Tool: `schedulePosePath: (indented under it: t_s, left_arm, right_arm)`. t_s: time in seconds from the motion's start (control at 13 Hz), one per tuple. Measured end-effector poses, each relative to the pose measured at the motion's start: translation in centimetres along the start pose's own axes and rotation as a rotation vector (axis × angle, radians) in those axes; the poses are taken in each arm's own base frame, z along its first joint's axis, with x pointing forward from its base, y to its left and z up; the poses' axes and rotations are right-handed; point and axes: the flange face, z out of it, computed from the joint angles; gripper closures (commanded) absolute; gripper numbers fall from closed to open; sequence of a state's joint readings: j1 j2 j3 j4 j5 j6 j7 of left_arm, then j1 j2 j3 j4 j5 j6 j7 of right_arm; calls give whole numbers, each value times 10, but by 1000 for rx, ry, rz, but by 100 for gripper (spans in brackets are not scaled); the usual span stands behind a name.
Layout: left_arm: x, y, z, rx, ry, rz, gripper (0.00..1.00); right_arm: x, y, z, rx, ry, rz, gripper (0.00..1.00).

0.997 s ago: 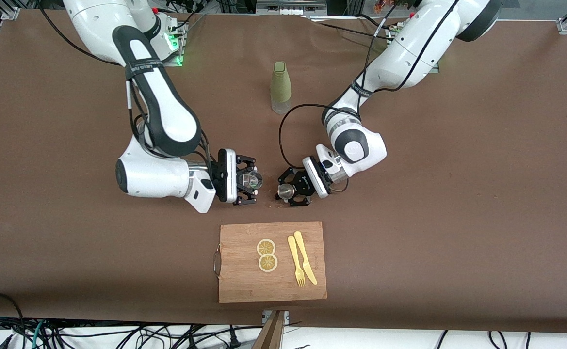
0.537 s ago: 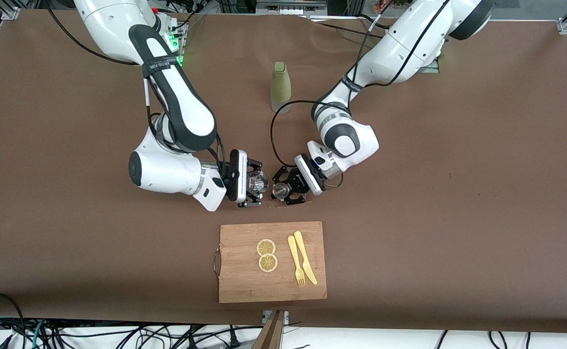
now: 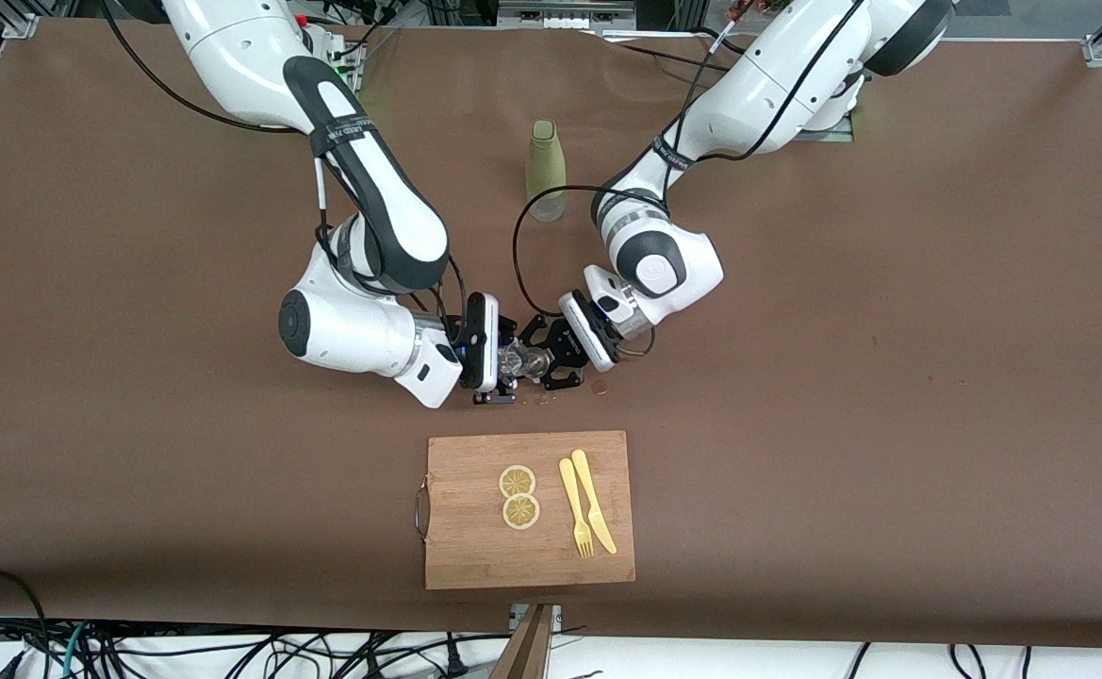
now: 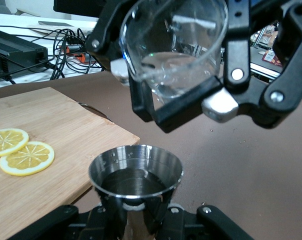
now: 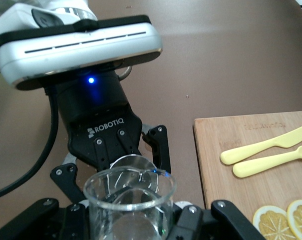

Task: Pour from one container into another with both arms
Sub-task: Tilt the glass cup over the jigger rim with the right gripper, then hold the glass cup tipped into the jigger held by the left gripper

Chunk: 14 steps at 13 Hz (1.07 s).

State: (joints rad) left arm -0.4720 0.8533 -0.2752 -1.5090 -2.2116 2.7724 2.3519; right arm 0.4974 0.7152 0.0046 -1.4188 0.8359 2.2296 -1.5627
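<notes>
Two grippers meet above the surface: right gripper (image 3: 503,363) fingers clamp a glass (image 4: 173,47), tipped over the steel cup (image 4: 136,172) gripped by left gripper (image 3: 544,360).

I see two white arms with black joint bands; my black right gripper (image 3: 503,362) grips a clear glass (image 4: 173,47), my black left gripper (image 3: 543,359) a shiny steel cup (image 4: 136,172). The table (image 3: 890,377) is brown. At six o'clock of the grippers, a tan wooden board (image 3: 475,547) carries yellow lemon slices (image 3: 518,496), fork (image 3: 574,509) and knife (image 3: 593,502). At twelve, an olive-green bottle (image 3: 546,160).
</notes>
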Motion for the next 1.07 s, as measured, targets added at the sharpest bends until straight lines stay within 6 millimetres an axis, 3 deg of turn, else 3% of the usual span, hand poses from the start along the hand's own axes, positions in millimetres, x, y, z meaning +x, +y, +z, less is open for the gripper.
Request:
schedulePosePath:
  t_s: [0.46, 1.07]
  left_arm:
    - [2, 0, 0, 1, 3, 1, 100]
    - [6, -1, 0, 3, 10, 4, 100]
  right_arm:
    - [-5, -1, 2, 4, -75, -49, 100]
    - [8, -9, 7, -6, -179, -50, 100]
